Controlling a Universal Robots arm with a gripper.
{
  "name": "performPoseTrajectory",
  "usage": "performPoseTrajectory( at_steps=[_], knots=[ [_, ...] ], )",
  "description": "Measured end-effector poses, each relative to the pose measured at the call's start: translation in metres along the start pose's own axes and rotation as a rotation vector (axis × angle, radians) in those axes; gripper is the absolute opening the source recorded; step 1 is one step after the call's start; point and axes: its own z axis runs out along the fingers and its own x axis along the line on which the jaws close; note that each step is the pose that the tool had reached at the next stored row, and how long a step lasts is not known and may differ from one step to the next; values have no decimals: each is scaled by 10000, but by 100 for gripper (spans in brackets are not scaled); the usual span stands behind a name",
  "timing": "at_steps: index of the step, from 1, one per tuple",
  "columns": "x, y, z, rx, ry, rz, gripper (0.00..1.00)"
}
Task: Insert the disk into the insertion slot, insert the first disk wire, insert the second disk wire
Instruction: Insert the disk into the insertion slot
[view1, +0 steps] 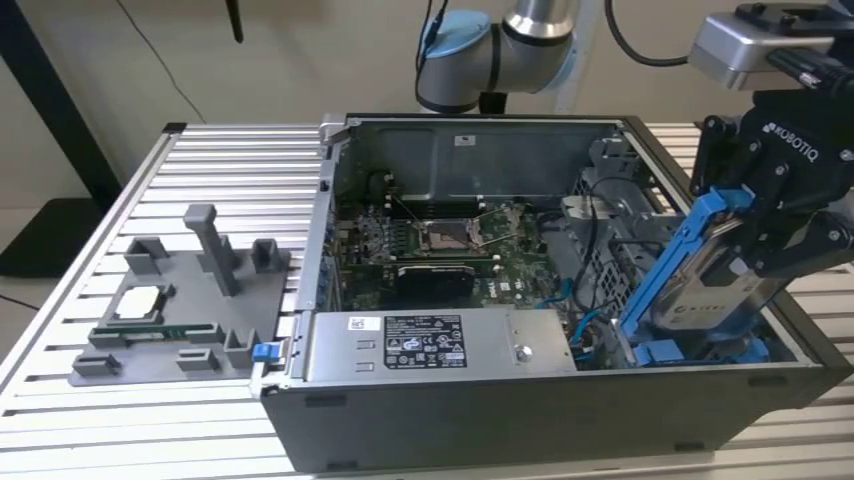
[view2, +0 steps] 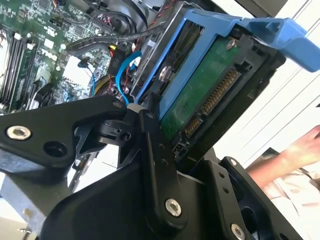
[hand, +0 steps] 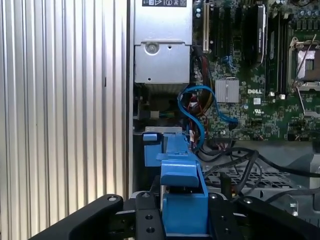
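Jaws closed on the flat silver-grey hard drive (view1: 705, 292) in its bright blue plastic carrier; your black gripper (view1: 742, 250) holds it tilted, lower end inside the open grey metal computer case (view1: 534, 425), at the exterior view's right.

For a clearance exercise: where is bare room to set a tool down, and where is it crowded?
Bare table slats border the grey fixture on its near and far sides. Crowded: inside the case, where the gripper holds the disk among cables.
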Motion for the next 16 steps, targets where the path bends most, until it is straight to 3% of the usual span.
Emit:
performPoseTrajectory(
  at_steps=[6,16],
  knots=[
    [1,-17,71,-2,-45,-1,0],
    [3,-13,-27,-9,-54,-3,0]
  ],
)
